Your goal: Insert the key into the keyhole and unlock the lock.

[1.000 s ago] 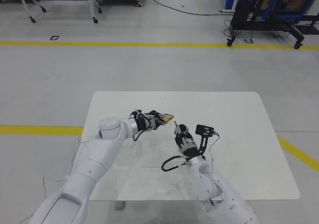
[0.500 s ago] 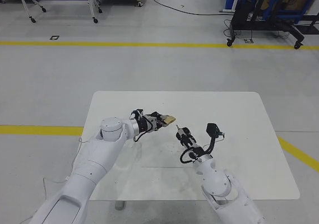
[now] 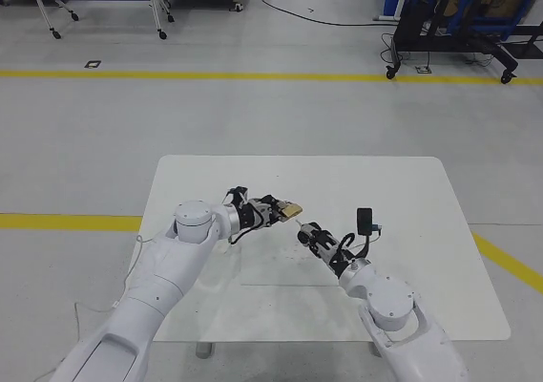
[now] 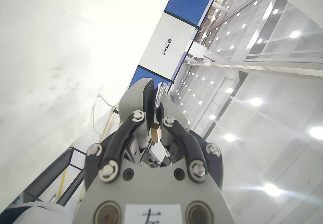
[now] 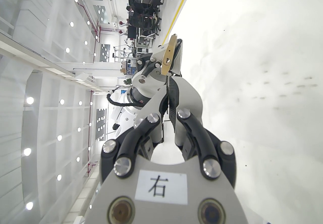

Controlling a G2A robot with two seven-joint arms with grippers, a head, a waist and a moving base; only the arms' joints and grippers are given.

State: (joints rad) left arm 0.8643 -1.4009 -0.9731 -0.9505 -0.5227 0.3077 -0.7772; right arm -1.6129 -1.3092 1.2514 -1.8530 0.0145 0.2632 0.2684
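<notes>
Right wrist view tells most of it. The right gripper [image 5: 169,85] has its jaws pressed together on the key [image 5: 167,80], which sits edge-on as a thin sliver between the pads, with the blade poking out past the fingertips. Just beyond that tip is the lock [image 5: 168,54], a small brass padlock, with its keyhole [image 5: 167,61] facing this camera. The left gripper [image 4: 154,102] is clamped on the lock, jaws closed over the silver shackle [image 4: 160,92] and the brass body sitting back between the fingers (looks like a firm pinch from what I can see). Both are held up in the air above the white table [image 3: 395,191], roughly over its middle, lock on the robot's left and key on its right.

So my read is we're at the lining-up step, key not in yet. The tip looks like it's at the edge of the brass body nearest the right gripper rather than on the keyhole, and I honestly can't tell if it's touching.

Next move, I'd guess, needs the right arm to shift the tip onto the slot and match the blade's angle to it. Then it pushes straight along the key's axis while the left holds steady, and after that a twist of the right wrist. Biggest worry is the thin blade skidding off the brass face, or the key slipping sideways in the pads if it goes in crooked.
</notes>
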